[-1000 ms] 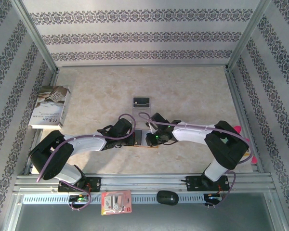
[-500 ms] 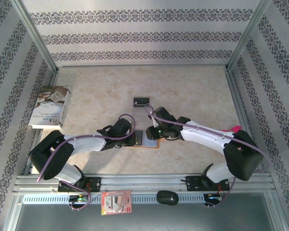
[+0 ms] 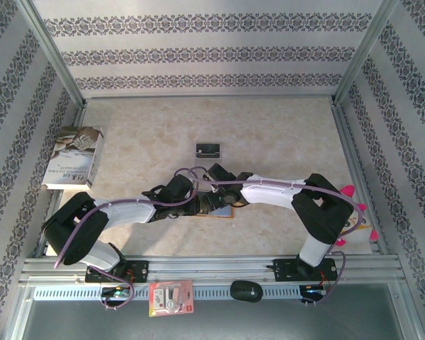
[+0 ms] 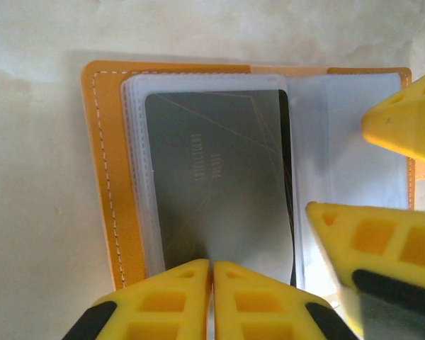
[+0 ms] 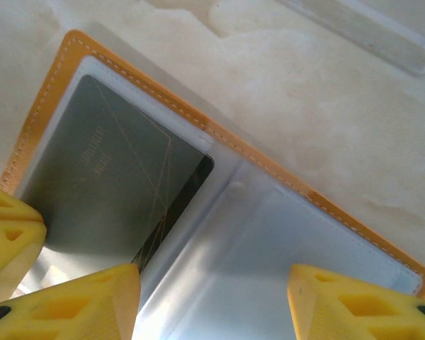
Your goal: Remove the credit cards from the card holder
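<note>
open card holder under both grippers
left gripper [image 4: 211,283] is pressed shut at the near edge of the card holder [image 4: 103,177]; a grey credit card [image 4: 212,170] sits in a clear sleeve just ahead of its tips. right gripper [image 5: 212,304] stands open, jaws astride the neighbouring clear pocket.

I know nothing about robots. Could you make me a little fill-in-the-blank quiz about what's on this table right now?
The orange card holder lies ___ on the table. The card tucked inside it is ___ in colour. The left gripper has its fingers pressed ___, while the right gripper is open. The book lies near the table's ___ edge.
Missing words: open; grey; together; left.
</note>
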You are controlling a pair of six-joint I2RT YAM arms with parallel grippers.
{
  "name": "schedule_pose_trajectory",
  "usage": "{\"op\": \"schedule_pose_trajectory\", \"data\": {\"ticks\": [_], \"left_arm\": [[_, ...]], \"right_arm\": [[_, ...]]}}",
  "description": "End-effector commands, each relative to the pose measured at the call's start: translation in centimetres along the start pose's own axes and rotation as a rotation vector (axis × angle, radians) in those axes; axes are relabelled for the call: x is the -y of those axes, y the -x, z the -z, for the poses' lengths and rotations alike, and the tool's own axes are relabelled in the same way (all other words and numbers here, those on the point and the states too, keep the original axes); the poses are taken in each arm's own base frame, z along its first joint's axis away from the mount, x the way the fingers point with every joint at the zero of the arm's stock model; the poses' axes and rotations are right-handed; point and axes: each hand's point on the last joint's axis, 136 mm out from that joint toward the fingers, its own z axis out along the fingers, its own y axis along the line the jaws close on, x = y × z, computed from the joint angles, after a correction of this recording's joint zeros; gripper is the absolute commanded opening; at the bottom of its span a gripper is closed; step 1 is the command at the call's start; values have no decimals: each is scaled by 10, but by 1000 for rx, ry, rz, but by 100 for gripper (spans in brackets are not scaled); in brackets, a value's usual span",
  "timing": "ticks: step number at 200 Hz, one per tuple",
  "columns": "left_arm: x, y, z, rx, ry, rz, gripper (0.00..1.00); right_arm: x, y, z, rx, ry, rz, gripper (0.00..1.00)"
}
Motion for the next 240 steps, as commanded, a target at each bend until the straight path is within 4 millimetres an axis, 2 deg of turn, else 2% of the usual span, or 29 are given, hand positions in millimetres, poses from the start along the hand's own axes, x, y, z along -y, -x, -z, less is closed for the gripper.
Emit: {"op": "schedule_pose_trajectory", "data": {"ticks": [1, 33, 67, 79, 109, 127, 167, 195, 240], "left_arm": [[-26, -18, 0, -56, 77, 25, 13], [-27, -11, 12, -3, 88, 24, 21], [-29, -9, 19, 23, 96, 31, 22], [-28, -7, 22, 36, 90, 32, 24], [-25, -1, 33, 93, 67, 29, 34], [-30, 1, 38, 117, 87, 36, 38], [-54, -5, 39, 110, 145, 92, 38], [-59, -6, 43, 114, 151, 102, 38], [-60, -7, 43, 112, 142, 109, 39]], "right_arm": [[3, 15, 6, 49, -54, 47, 59], [1, 17, 3, 46, -46, 55, 61], [1, 13, -2, 35, -57, 58, 62], [-1, 16, 0, 49, -53, 64, 62], [-7, 24, 10, 91, -48, 84, 63], [-12, 27, 12, 96, -36, 96, 64], [-20, 25, 1, 71, -43, 126, 65], [-26, 27, -2, 67, -41, 144, 65], [-23, 22, -8, 45, -71, 147, 64]]}}
